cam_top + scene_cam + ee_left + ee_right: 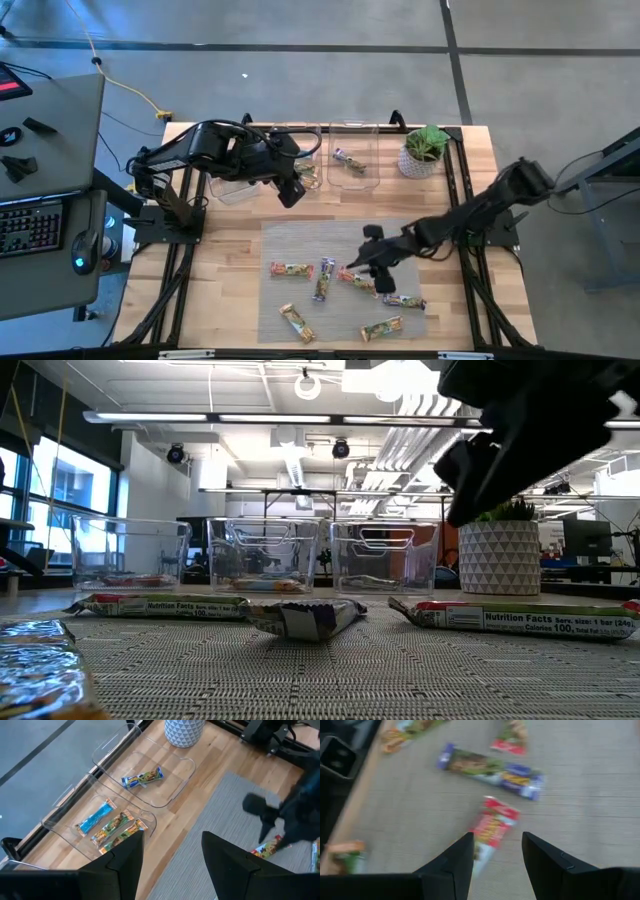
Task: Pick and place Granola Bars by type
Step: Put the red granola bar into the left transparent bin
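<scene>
From above, the left gripper (291, 192) hangs open and empty by the clear plastic bins (354, 160) along the far edge of the wooden bench (230, 270), while the right gripper (352, 268), fingers parted and holding nothing, hovers over a red-wrapped granola bar (356, 280) on the grey woven mat (340, 240), with five more loose wrapped bars (291, 269) around it. At table height, three bars (305, 616) lie across the mat before three bins and a white patterned plant pot (499, 557). The left wrist camera shows a blue-ended bar (143, 778) alone in one bin, more in its neighbour. The right wrist camera shows the red bar (492, 827) just ahead of its open fingers (551, 860).
</scene>
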Controlling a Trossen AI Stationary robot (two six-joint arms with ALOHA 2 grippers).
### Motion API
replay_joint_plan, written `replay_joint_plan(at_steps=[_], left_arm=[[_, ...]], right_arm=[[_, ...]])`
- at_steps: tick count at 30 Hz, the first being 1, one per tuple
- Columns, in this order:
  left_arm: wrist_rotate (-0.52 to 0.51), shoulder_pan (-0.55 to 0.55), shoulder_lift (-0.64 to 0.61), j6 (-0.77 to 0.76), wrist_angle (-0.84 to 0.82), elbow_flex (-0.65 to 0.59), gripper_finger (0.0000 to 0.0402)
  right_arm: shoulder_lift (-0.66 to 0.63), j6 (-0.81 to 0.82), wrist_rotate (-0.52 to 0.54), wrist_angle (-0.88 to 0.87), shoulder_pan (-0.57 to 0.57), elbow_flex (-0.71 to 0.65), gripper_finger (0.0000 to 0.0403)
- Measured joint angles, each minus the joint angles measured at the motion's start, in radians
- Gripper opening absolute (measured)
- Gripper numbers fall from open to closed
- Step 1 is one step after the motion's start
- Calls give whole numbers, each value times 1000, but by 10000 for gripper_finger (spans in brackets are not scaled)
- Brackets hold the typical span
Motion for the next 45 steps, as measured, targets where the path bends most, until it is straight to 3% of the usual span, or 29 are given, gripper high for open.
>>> replay_joint_plan(at_steps=[4, 12, 19, 36, 45], left_arm=[[1, 0, 0, -9, 0, 0, 193], [61, -2, 0, -55, -2, 0, 193], [52, -2, 0, -56, -2, 0, 193], [41, -2, 0, -53, -2, 0, 193], [40, -2, 0, -52, -2, 0, 193]], right_arm=[[65, 1, -16, 89, 47, 0, 151], [128, 29, 96, 44, 103, 0, 180], [166, -4, 188, 33, 106, 0, 214], [145, 83, 119, 107, 118, 14, 221], [219, 78, 185, 143, 153, 15, 221]])
